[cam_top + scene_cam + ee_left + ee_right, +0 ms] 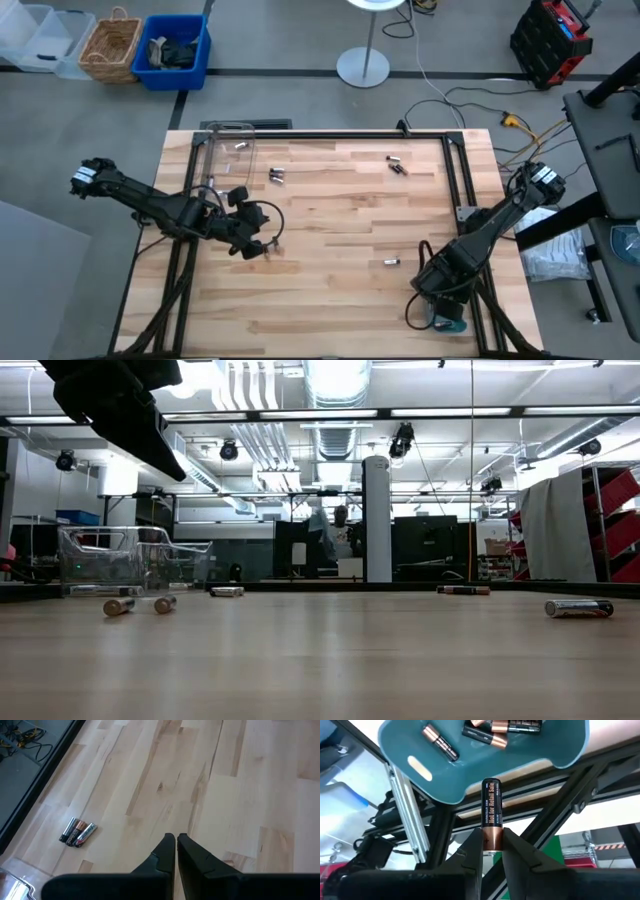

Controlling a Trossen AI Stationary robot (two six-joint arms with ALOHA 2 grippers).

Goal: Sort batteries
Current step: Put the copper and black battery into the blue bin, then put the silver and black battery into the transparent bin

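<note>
1. Right now one battery (491, 802) stands pinched at its coppery end between the fingers of the right gripper (492, 851), in the middle of the right wrist view, just short of the teal tray (400, 740) that fills that frame's top and already holds several cells.
2. Loose batteries lie scattered on the wooden table (330, 290): three left of centre in the high view, another three (397, 165) upper right of centre, a single one (391, 262) lower right of centre.
3. The clear box (228, 150) sits at the table's upper left, with cells inside.
4. The left gripper (176, 839) hovers by two loose batteries on the boards, fingers pressed together on nothing, with the left three batteries at the left of its own view.
5. My read: a drop-off is in hand. The next move calls for carrying the cell over the tray's basin, then parting the fingers.
6. Hard to make out: in the high view the tray is mostly hidden under the right arm at the lower right, and cell sizes cannot be told apart there.
</note>
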